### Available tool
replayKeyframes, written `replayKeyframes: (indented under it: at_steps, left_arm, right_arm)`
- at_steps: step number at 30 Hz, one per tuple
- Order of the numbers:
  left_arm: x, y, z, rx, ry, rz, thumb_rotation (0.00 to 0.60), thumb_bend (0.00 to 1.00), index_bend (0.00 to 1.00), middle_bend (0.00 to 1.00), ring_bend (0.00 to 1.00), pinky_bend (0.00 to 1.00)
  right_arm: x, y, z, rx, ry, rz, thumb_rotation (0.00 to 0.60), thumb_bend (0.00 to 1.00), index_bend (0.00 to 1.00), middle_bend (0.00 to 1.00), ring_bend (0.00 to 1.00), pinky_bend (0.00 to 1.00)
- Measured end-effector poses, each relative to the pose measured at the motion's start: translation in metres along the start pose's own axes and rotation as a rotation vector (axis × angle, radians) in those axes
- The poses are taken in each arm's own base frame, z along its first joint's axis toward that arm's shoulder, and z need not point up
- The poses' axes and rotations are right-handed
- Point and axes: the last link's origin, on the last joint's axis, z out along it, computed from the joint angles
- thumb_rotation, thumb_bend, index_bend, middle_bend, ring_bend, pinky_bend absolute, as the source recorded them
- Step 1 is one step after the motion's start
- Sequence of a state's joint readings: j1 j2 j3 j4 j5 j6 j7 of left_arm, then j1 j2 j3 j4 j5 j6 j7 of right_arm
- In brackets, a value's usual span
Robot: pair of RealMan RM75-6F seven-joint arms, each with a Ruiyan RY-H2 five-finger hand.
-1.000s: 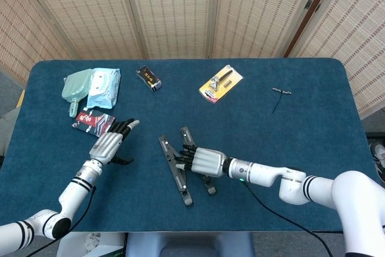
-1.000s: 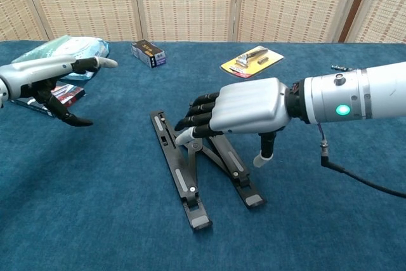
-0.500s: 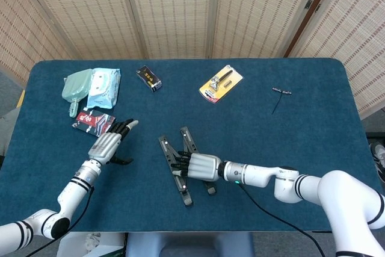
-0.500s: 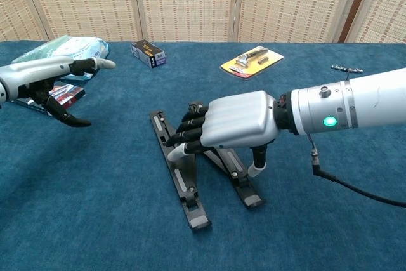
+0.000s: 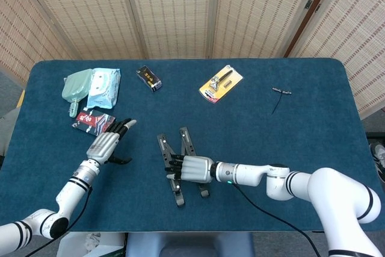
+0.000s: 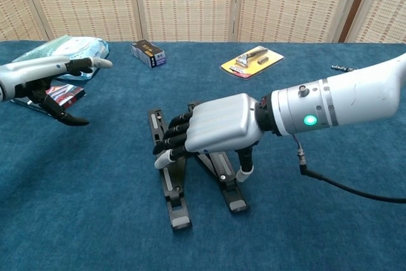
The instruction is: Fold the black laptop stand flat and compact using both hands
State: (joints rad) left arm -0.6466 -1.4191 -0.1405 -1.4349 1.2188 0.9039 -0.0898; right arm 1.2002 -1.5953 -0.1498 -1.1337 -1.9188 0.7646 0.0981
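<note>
The black laptop stand [image 5: 177, 192] lies on the blue tablecloth near the front middle, its two rails [image 6: 172, 193] nearly parallel and close together. My right hand [image 5: 191, 168] lies over the middle of the stand. Its fingers [image 6: 170, 139] curl over the left rail and its thumb [image 6: 244, 168] points down by the right rail, so it straddles both rails without gripping. The hinge under the palm is hidden. My left hand [image 5: 108, 142] hovers to the left of the stand, apart from it, fingers spread and holding nothing [image 6: 44, 79].
A red and black packet [image 5: 93, 121] lies just behind my left hand. A wipes pack [image 5: 103, 86] and a green item [image 5: 76, 86] sit at the back left. A small black box [image 5: 148, 78], a yellow blister card [image 5: 221, 82] and a thin black tool [image 5: 280, 92] lie along the back.
My right hand has slid left and toward me, taking the stand with it. The two rails have turned slightly together, still nearly parallel. The left hand has barely moved.
</note>
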Motion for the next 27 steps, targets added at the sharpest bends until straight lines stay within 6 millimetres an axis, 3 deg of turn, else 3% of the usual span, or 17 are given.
replayKeyframes:
  at_steps: [4,13,27]
  left_arm:
    - [0.0,-0.002,0.0,0.005,0.001,-0.006,0.6,0.17,0.0,0.0,0.0,0.0]
    - [-0.003,-0.004,-0.002,0.003,-0.013,-0.006,0.6,0.17,0.0,0.0,0.0,0.0]
    - [-0.002,-0.009,-0.005,0.015,-0.009,-0.029,0.6,0.17,0.0,0.0,0.0,0.0]
  right_arm:
    - [0.005,-0.004,0.006,0.005,0.002,0.032,0.6,0.0,0.0,0.0,0.0,0.0]
    - [0.01,-0.001,-0.006,0.024,-0.031,0.042,0.6,0.0,0.0,0.0,0.0,0.0]
    - [0.011,-0.004,0.012,0.05,-0.05,0.008,0.6,0.0,0.0,0.0,0.0,0.0]
